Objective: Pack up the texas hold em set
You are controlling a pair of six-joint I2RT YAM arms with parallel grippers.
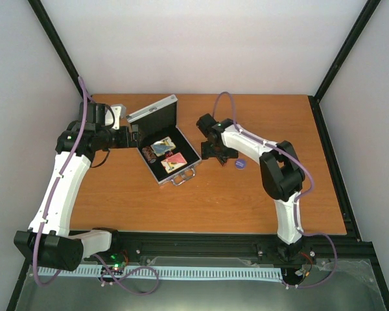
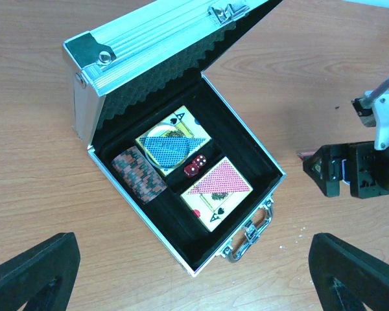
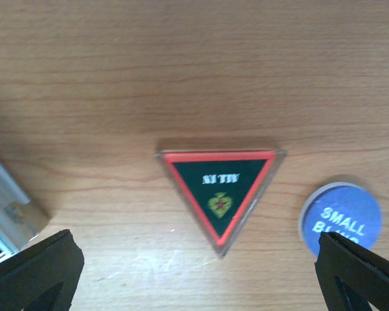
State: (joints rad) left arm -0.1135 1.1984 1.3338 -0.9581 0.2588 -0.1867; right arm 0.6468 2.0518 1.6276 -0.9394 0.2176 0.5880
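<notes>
My right gripper (image 3: 194, 275) hovers wide open over the red-edged green triangular token (image 3: 220, 194), ready to pinch it. My left gripper (image 2: 194, 285) is open too.

left arm (image 1: 59, 181): leans up from its base, elbow bent, wrist turned inward.
left claw (image 2: 194, 285): jaws wide apart, holding nothing, tilted downward.
right arm (image 1: 286, 178): elbow raised high, forearm reaching to the left.
right claw (image 3: 194, 278): jaws fully spread, holding nothing, aimed straight down.
spacing: the right claw is ahead and to the right of the left claw, well apart from it.
</notes>
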